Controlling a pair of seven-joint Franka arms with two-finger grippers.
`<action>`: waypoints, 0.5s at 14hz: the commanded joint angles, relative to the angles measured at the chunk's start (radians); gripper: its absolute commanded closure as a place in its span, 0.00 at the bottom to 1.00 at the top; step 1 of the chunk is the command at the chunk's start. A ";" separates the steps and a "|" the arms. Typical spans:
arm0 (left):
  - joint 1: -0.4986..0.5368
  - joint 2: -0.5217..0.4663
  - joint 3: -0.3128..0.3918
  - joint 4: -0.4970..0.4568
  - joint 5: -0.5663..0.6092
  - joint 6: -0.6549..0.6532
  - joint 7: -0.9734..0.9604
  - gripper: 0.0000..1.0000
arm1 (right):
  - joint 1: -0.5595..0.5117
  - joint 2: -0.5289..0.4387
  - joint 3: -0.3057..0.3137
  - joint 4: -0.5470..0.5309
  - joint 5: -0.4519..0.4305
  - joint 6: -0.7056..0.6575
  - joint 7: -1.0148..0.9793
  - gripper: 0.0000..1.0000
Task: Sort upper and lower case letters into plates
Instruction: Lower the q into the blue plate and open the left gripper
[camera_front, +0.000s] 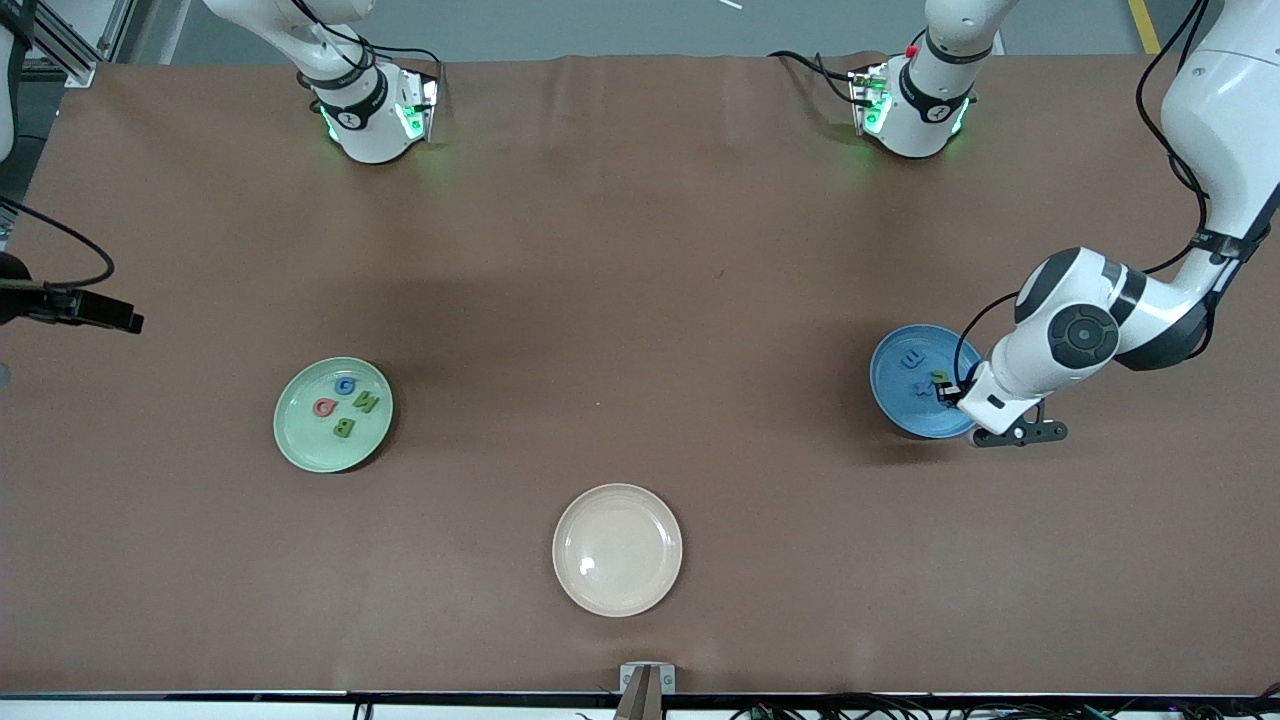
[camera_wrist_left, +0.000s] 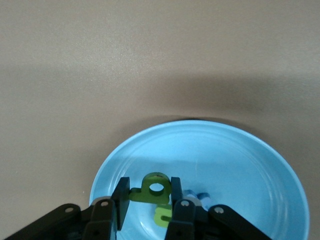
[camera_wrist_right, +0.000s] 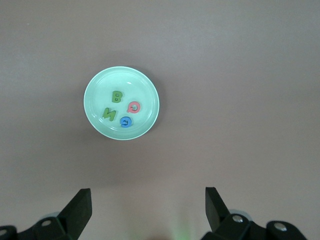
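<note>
The blue plate (camera_front: 900, 400) (camera_wrist_left: 240, 165) lies toward the left arm's end of the table. My left gripper (camera_front: 947, 390) (camera_wrist_left: 148, 187) hangs low over it, shut on a dark green letter (camera_wrist_left: 156, 190) with a round hole. A light green letter (camera_wrist_left: 162, 216) and two blue letters (camera_front: 912, 360) lie in that plate. The pale green plate (camera_front: 300, 440) (camera_wrist_right: 95, 85) toward the right arm's end holds several letters: a green B (camera_wrist_right: 117, 96), a green N (camera_wrist_right: 108, 113), a pink one (camera_wrist_right: 134, 106) and a blue one (camera_wrist_right: 126, 121). My right gripper (camera_wrist_right: 148, 200) waits high up, open and empty.
A cream-beige plate (camera_front: 617, 549) with nothing in it lies nearest the front camera, between the two coloured plates. Brown cloth covers the table. Both arm bases stand along the table edge farthest from that camera.
</note>
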 joint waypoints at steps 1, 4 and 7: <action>-0.016 0.025 0.021 0.018 0.018 0.002 0.011 0.83 | -0.002 -0.115 0.007 -0.131 0.015 0.046 0.001 0.00; -0.019 0.040 0.024 0.019 0.020 0.016 0.011 0.82 | 0.001 -0.164 0.007 -0.175 0.015 0.054 0.001 0.00; -0.021 0.052 0.031 0.018 0.020 0.017 0.010 0.82 | 0.007 -0.213 0.006 -0.229 0.015 0.083 0.000 0.00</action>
